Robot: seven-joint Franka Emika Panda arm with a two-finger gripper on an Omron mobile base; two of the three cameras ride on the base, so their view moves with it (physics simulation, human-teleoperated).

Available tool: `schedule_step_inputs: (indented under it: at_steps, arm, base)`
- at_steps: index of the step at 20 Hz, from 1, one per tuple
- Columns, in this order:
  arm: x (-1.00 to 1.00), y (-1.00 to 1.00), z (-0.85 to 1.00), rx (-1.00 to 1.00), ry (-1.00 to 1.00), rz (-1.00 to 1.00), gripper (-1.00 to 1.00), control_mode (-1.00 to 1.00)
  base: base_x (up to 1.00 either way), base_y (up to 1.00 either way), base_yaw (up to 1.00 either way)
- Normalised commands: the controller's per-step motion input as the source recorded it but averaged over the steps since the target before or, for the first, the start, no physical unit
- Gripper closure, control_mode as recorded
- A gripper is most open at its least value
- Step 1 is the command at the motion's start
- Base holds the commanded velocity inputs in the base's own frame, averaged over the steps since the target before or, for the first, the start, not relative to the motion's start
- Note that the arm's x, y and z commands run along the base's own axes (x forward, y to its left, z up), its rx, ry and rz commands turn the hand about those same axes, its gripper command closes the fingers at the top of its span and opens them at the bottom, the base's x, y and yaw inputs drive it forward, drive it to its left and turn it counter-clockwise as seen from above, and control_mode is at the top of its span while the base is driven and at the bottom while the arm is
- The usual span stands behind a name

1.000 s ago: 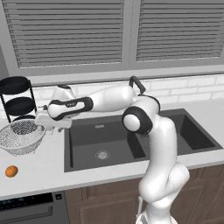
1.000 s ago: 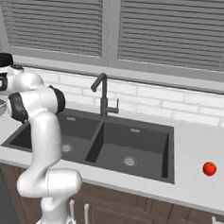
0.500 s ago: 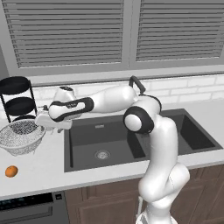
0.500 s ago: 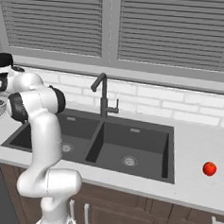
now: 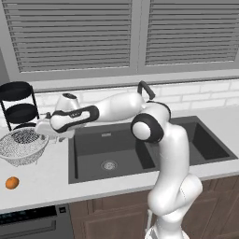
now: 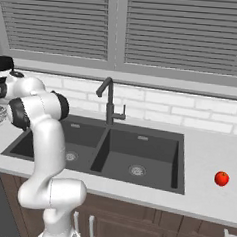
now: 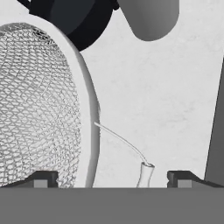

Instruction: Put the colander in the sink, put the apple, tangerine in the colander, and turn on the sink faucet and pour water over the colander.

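The colander (image 5: 22,145) is a white-grey mesh bowl on the counter left of the sink (image 5: 140,150). My gripper (image 5: 43,135) hangs open at the colander's right rim. In the hand view the pale rim (image 7: 86,109) runs up between my fingertips (image 7: 41,180), one over the mesh and one outside it, gripper (image 7: 110,179) touching nothing. The tangerine (image 5: 12,183) lies on the counter in front of the colander. The apple (image 6: 221,178) sits on the counter right of the sink (image 6: 138,154). The faucet (image 6: 110,101) stands behind the sink's divider.
A black three-tier rack (image 5: 18,105) stands just behind the colander, and its dark base (image 7: 72,19) shows close to the rim. A pale grey rounded object (image 7: 149,17) sits on the counter beyond the gripper. A thin white wire (image 7: 124,144) lies between the fingertips.
The hand has eased slightly down toward the colander's right rim. The colander and the fruits have not moved.
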Motion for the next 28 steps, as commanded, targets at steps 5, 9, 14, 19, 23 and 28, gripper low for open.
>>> schedule_step_inputs:
  at_steps: [5,9,14,19,23,28]
  arm:
    - [0.00,0.09,-0.17,0.00,0.00,0.00,-1.00,-1.00]
    - [0.00,0.01,-0.21,0.00,0.00,0.00,-1.00,-1.00]
    - [0.00,0.10,-0.27,0.00,0.00,0.00,-1.00,-1.00]
    - [0.00,0.19,-0.22,0.00,0.00,0.00,1.00,-1.00]
    - [0.00,0.02,0.00,0.00,0.00,0.00,1.00,-1.00]
    - [0.00,0.00,0.00,0.00,0.00,0.00,1.00,-1.00]
  base:
    - [0.00,0.00,0.00]
    - [0.00,0.00,0.00]
    - [0.00,0.00,0.00]
    - [0.00,0.00,0.00]
    - [0.00,0.00,0.00]
    - [0.00,0.00,0.00]
